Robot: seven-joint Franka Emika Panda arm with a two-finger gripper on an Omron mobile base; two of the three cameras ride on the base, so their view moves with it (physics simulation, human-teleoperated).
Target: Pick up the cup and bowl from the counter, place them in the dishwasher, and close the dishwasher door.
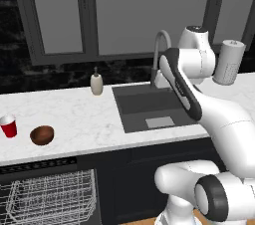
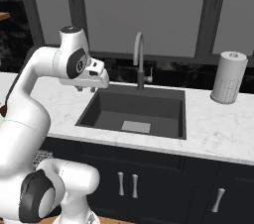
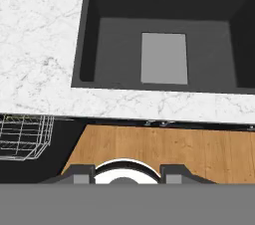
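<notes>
The red cup (image 1: 8, 126) with its white rim stands at the far left of the white marble counter (image 1: 74, 114). Just right of it lies the reddish-brown bowl (image 1: 42, 135). Below them the dishwasher (image 1: 37, 166) stands open, its white wire rack (image 1: 50, 199) showing; a corner of that rack (image 3: 25, 137) also appears in the hand view. The dishwasher door is folded down. My gripper (image 2: 85, 89) hovers over the sink's left rim, well to the right of the cup and bowl. Its fingertips (image 3: 82, 174) stand apart with nothing between them.
An inset dark sink (image 1: 149, 107) with a curved faucet (image 1: 159, 50) takes up the counter's middle. A beige soap dispenser (image 1: 96, 83) stands behind it to the left, a paper towel roll (image 2: 228, 77) to the right. Dark cabinet doors (image 2: 126, 183) sit below; wooden floor (image 3: 164, 154) lies in front.
</notes>
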